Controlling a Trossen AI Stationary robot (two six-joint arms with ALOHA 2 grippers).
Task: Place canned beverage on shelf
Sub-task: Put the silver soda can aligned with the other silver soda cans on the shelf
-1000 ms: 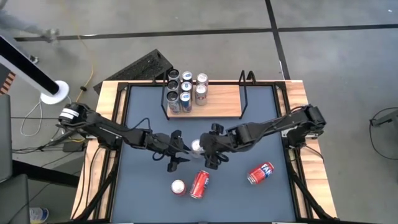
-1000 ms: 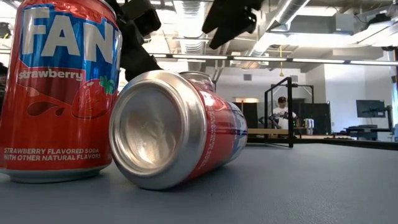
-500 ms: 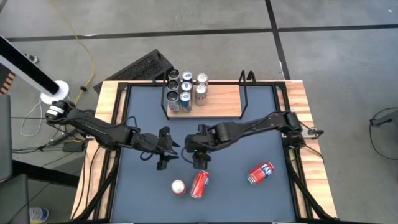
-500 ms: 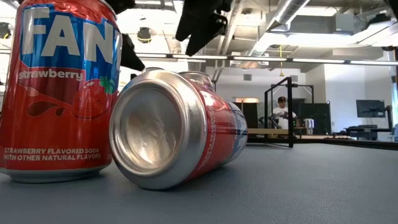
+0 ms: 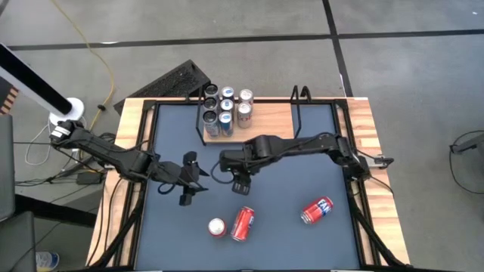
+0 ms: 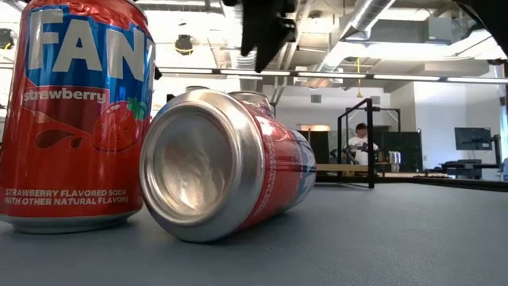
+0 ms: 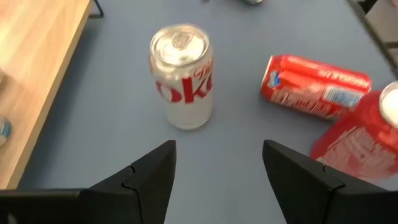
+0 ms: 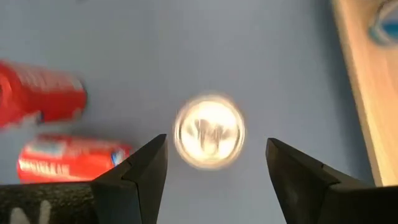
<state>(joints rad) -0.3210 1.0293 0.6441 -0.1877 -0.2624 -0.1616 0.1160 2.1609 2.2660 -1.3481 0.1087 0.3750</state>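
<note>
Table front: upright strawberry soda can (image 5: 217, 227) beside a toppled red can (image 5: 242, 223); another toppled can (image 5: 317, 210) off to the right.
Mid-table: left gripper (image 7: 217, 149), jaws apart, empty. Right gripper (image 8: 216, 144), jaws wide, empty, above the standing silver can (image 7: 181, 78).
Rear: shelf (image 5: 268, 125), eight cans (image 5: 225, 111) at its left end.

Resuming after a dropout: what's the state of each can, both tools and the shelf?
Left tool: open, empty.
Right tool: open, above silver can.
Silver can: upright, not gripped.
Fanta can: upright.
Near red can: on its side.
Far red can: on its side.
Shelf: upright cans at one end.
</note>
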